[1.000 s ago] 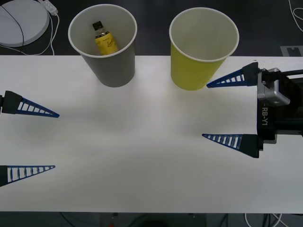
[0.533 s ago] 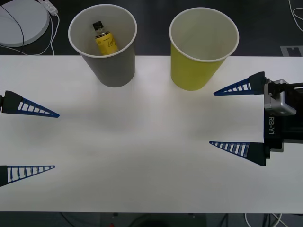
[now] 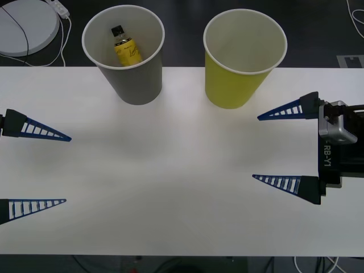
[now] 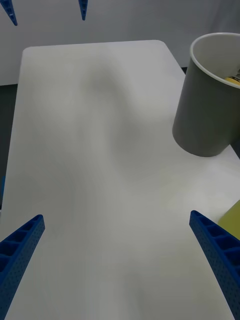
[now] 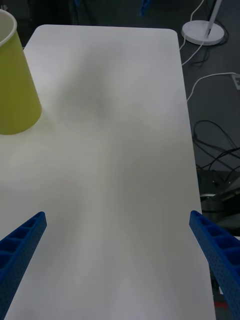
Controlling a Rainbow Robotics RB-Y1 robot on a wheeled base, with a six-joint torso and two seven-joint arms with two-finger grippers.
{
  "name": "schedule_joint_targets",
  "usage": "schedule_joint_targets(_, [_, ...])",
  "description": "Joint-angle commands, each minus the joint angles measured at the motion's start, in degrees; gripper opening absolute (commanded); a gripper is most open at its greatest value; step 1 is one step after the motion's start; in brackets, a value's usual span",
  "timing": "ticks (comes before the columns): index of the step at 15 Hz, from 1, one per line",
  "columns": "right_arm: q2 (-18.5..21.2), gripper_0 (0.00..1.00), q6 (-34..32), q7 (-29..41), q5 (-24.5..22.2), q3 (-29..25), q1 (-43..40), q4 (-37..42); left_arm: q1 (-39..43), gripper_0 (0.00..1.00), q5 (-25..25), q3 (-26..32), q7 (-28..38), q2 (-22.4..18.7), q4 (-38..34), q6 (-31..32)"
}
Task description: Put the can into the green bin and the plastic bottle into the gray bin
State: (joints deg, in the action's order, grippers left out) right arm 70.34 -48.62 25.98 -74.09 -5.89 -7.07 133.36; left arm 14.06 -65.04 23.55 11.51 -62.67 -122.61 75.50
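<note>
The gray bin (image 3: 126, 54) stands upright near the far edge of the white tabletop (image 3: 170, 170), left of centre, and the plastic bottle (image 3: 125, 46) lies tilted inside it — black cap toward the far wall, yellow label showing. Beside it, apart, the green bin (image 3: 242, 57) stands upright near the same far edge, right of centre; its white inside shows nothing. The right gripper (image 3: 281, 148) hovers at the right edge of the tabletop, just short of the green bin, jaws spread wide and holding nothing. The left gripper (image 3: 37, 168) hangs at the left edge — likewise spread and empty, well apart from both bins.
</note>
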Motion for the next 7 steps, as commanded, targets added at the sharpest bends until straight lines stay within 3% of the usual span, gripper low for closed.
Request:
schedule_joint_targets(1, [0.0,1.00,-0.1,0.2,1.1,0.0,-0.2,0.0,0.0,1.00,0.0,0.0,0.0,0.0,0.0,0.0])
schedule_joint_targets(7, [0.0,1.00,-0.1,0.2,1.1,0.0,-0.2,0.0,0.0,1.00,0.0,0.0,0.0,0.0,0.0,0.0])
